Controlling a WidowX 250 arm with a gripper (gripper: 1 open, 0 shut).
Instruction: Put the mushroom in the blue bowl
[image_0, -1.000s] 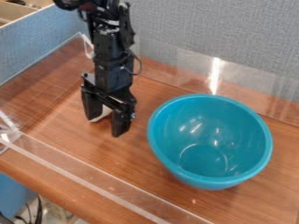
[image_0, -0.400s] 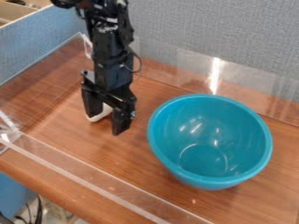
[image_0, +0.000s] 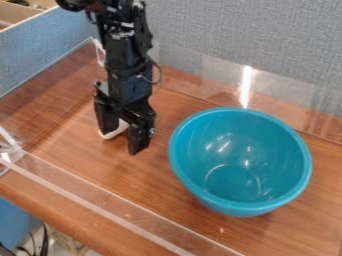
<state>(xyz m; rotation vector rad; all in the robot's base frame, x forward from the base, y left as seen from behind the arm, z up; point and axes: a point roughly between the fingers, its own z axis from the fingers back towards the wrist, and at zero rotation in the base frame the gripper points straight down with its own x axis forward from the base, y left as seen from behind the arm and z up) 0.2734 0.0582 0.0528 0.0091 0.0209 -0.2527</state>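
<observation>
Here, the black gripper points straight down at the wooden table, jaws apart around a pale bit, probably the mushroom. It looks light and rigid; grip the stem. The empty blue bowl sits just beside

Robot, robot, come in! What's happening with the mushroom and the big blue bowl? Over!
Black gripper open, pointing down at the wooden table. Small mushroom between its fingers, mostly hidden. Glossy turquoise-blue bowl empty, beside the gripper. Nothing between them.
</observation>
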